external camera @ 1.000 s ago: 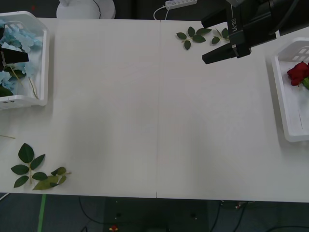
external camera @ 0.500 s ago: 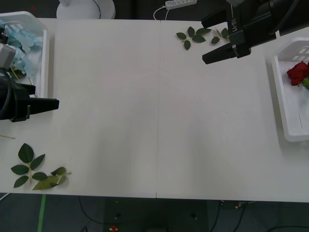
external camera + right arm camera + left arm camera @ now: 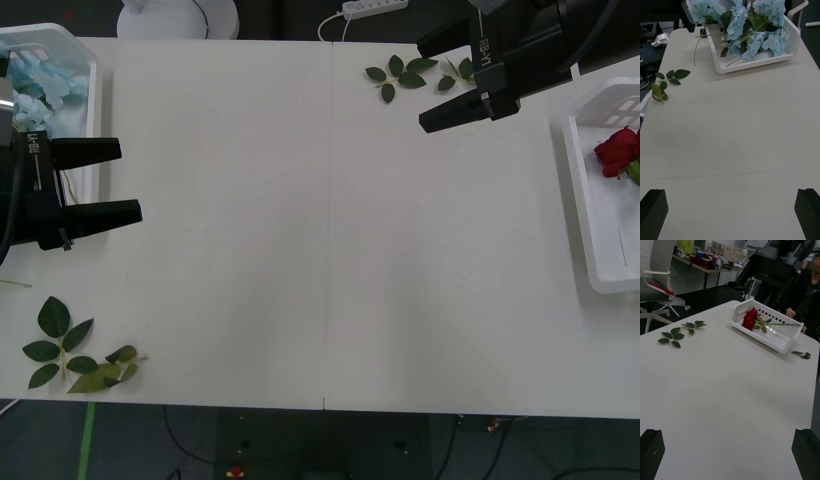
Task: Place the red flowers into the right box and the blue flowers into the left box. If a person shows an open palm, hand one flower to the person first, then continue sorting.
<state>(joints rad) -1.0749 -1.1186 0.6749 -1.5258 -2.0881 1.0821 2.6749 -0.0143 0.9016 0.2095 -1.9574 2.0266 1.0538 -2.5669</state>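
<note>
The left box [image 3: 94,110] stands at the table's far left with blue flowers [image 3: 38,78] heaped in it; in the right wrist view the same blue flowers [image 3: 752,26] fill that box [image 3: 756,64]. The right box [image 3: 588,205] at the right edge holds red flowers [image 3: 617,150], and the left wrist view shows a red flower [image 3: 750,318] lying in that box [image 3: 769,338]. My left gripper [image 3: 130,181] hangs open and empty just beside the left box, over bare table. At the back right my right gripper [image 3: 421,85] is open and empty too.
Loose green leaf sprigs lie at the front left corner [image 3: 72,355] and at the back near my right gripper [image 3: 405,72]. Another small leaf [image 3: 803,354] lies beside the right box. A power strip [image 3: 375,6] sits beyond the table's back edge.
My left gripper has come away from above the left box and turned toward the table's middle, both fingers now showing open. The right arm has not moved.
</note>
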